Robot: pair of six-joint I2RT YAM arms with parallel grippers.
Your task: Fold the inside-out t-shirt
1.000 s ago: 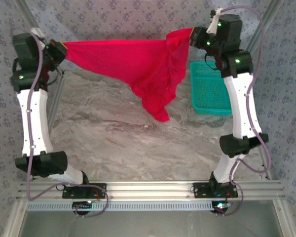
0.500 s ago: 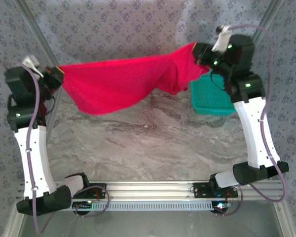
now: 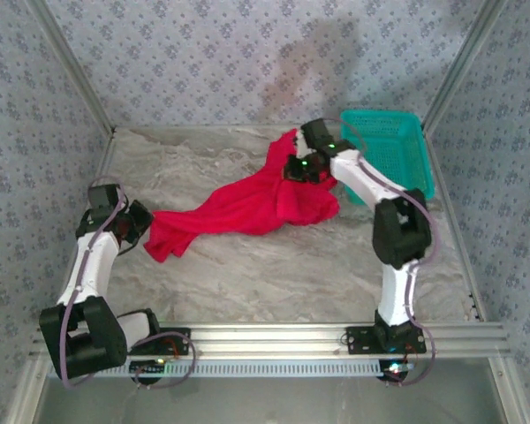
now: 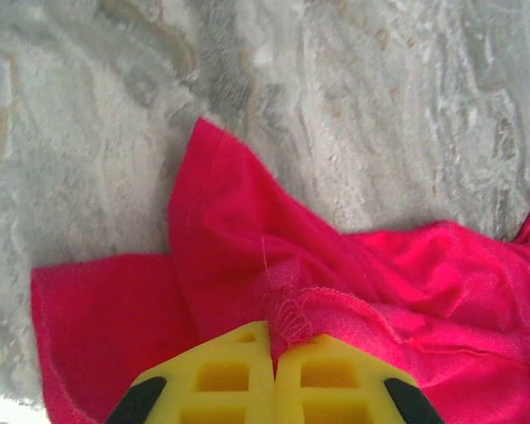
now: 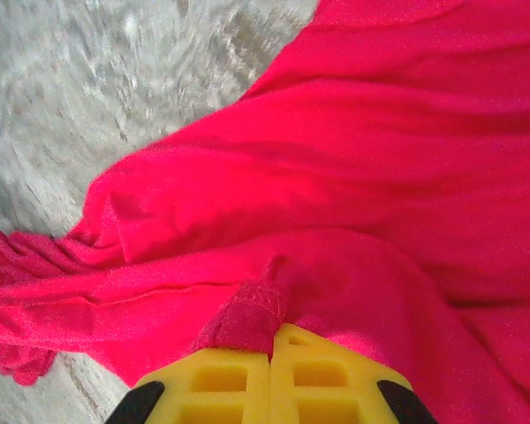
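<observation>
The red t-shirt (image 3: 247, 205) lies stretched and rumpled across the marble table, running from lower left to upper right. At its left end my left gripper (image 3: 143, 225) hovers low over the table, shut on a stitched hem; in the left wrist view the yellow fingertips (image 4: 238, 375) pinch a puckered edge of the t-shirt (image 4: 247, 256). My right gripper (image 3: 302, 168) holds the far right end, shut on a seamed fold; the right wrist view shows the t-shirt (image 5: 353, 159) bunched at the yellow fingertips (image 5: 234, 380).
A teal mesh basket (image 3: 405, 152) stands at the back right, just beyond the right arm. Bare marble table (image 3: 274, 274) lies in front of the cloth. Patterned walls enclose the left, back and right sides.
Both arms dropped from holding the t-shirt stretched high in the air to laying it on the table. The right gripper came forward and left, away from above the basket.
</observation>
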